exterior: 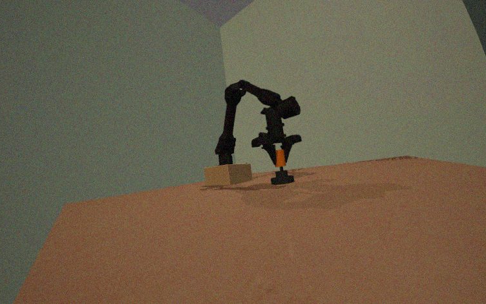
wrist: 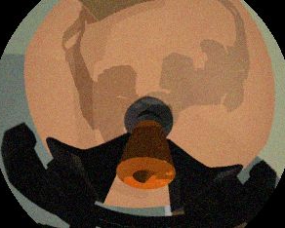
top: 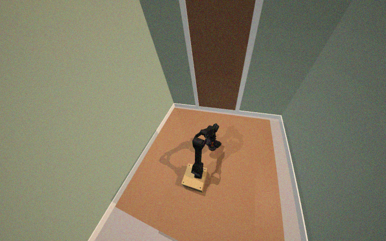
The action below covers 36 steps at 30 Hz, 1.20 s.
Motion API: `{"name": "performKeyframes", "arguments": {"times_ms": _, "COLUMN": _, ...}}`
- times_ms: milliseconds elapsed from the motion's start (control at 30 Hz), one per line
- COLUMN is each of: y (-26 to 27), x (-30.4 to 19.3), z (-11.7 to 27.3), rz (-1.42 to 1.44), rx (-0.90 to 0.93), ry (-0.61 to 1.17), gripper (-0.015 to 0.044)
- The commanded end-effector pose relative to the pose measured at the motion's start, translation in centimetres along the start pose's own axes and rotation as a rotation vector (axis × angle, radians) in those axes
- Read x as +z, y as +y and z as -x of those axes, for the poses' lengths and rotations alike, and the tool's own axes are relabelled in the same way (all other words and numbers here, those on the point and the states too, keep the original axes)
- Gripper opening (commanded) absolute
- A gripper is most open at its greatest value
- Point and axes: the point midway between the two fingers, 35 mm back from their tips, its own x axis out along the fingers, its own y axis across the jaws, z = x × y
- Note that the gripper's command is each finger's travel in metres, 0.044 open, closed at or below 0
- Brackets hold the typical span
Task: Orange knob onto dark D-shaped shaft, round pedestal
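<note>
Hand (exterior: 280, 163) (wrist: 148, 139): knob pinched between fingers.
Knob (exterior: 280, 158) (wrist: 145, 158): held above pedestal (exterior: 282, 179) (wrist: 133, 117), off its base.
Knob hole: contents not discernible.

Light: dim outside view, brighter top and wrist
Shadows: soft, overlapping, across the floor (top: 242, 191) (exterior: 237, 241) (wrist: 210, 132)
Grain: speckled throughout
Wrist edges: curved, black corners
Knob (wrist: 145, 172): lower face bright, side dark

So the tapered knob (exterior: 280, 158) (wrist: 145, 151) is bright orange in the exterior view, but its side goes brownish in the wrist one. The stepped round pedestal (exterior: 282, 179) (wrist: 135, 118) is near black, more slate grey from the wrist. Arm and two-fingered gripper (top: 213, 144) (exterior: 280, 160) (wrist: 148, 139) are plain black, the blocky base (top: 192, 185) (exterior: 216, 176) pale tan with dark dots on top, and the floor (top: 236, 191) (exterior: 260, 241) (wrist: 205, 132) is orange-brown.
</note>
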Motion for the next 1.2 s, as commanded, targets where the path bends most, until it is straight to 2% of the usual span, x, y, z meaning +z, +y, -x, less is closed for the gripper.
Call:
{"name": "performKeyframes", "arguments": {"times_ms": 0, "y": -0.04, "x": -0.07, "z": -0.03, "rz": 0.01, "rx": -0.001, "ry": 0.001, "gripper": 0.0}}
{"name": "performKeyframes", "arguments": {"times_ms": 433, "y": -0.03, "x": -0.12, "z": 0.39, "rz": 0.019, "rx": -0.001, "ry": 0.002, "gripper": 0.0}}
{"name": "performKeyframes", "arguments": {"times_ms": 667, "y": 0.03, "x": 0.07, "z": 0.11, "rz": 0.219, "rx": -0.001, "ry": 0.001, "gripper": 0.0}}
{"name": "performKeyframes", "arguments": {"times_ms": 1167, "y": -0.02, "x": -0.06, "z": -0.06, "rz": 0.219, "rx": -0.001, "ry": 0.002, "gripper": 0.0}}
